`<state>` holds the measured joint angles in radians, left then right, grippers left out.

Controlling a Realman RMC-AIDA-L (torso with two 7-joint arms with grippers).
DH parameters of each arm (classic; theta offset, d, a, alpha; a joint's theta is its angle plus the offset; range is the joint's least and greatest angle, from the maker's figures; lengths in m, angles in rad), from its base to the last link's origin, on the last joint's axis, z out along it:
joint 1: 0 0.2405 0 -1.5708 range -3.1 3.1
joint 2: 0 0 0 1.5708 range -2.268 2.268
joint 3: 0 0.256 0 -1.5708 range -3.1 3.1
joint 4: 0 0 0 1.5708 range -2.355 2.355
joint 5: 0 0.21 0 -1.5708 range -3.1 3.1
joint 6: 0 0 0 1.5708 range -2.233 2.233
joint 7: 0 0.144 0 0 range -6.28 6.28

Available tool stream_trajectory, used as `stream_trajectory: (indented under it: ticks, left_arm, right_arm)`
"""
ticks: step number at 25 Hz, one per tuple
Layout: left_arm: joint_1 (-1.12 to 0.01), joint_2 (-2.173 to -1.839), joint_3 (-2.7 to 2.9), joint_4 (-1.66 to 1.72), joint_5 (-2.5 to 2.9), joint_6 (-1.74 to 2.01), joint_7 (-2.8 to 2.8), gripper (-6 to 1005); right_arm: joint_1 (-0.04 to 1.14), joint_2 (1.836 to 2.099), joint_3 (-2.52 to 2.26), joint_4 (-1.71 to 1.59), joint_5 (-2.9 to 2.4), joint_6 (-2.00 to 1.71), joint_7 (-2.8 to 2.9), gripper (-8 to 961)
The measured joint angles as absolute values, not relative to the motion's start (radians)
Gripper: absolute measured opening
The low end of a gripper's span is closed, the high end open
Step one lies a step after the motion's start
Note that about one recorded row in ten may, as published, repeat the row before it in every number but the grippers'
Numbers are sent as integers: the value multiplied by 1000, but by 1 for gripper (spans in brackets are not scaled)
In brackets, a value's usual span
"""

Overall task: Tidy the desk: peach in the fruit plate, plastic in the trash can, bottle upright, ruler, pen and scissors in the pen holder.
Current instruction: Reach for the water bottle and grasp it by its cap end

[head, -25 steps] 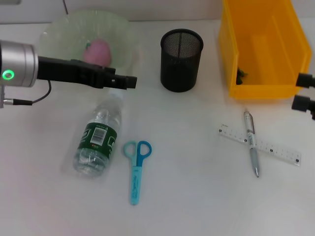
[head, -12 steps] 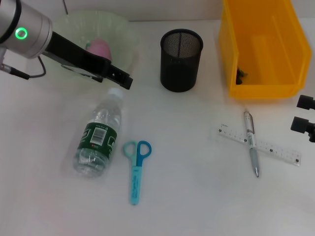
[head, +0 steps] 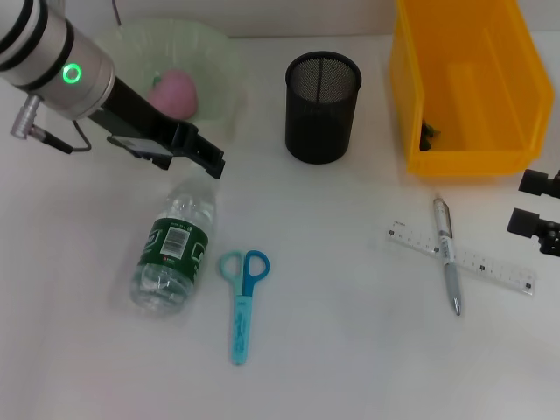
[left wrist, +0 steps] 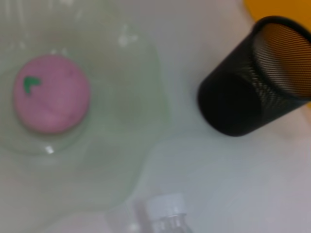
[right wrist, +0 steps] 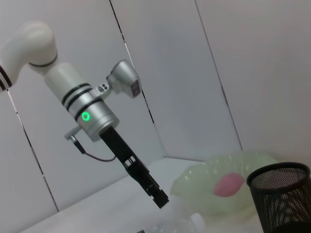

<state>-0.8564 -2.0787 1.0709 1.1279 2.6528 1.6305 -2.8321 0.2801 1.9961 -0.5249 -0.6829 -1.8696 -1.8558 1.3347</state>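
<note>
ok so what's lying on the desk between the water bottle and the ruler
In the head view, the blue scissors lie between the bottle and the ruler, close beside the bottle. The pen lies across the ruler; otherwise that stretch of desk is bare.

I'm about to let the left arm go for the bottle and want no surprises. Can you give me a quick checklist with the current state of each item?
1. Peach in plate: ok.
2. Bottle upright: not ok, it lies on its side, cap toward the plate.
3. Left end effector near the bottle: ok, just above the cap end; open or shut: cannot tell.
4. Scissors clear of the bottle: ok, beside it, apart.
5. Pen and ruler in holder: not ok, pen lies across ruler on the table.
6. Right end effector out of the way: ok, at the right edge.
</note>
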Motion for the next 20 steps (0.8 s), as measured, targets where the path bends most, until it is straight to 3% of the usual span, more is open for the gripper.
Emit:
stream_trajectory:
  ticks: [20]
  left_arm:
    - [-817, -2080, 1195, 1004, 2650, 1379, -2875, 808]
  right_arm:
    - [283, 2003, -522, -647, -1865, -1857, 1310, 741]
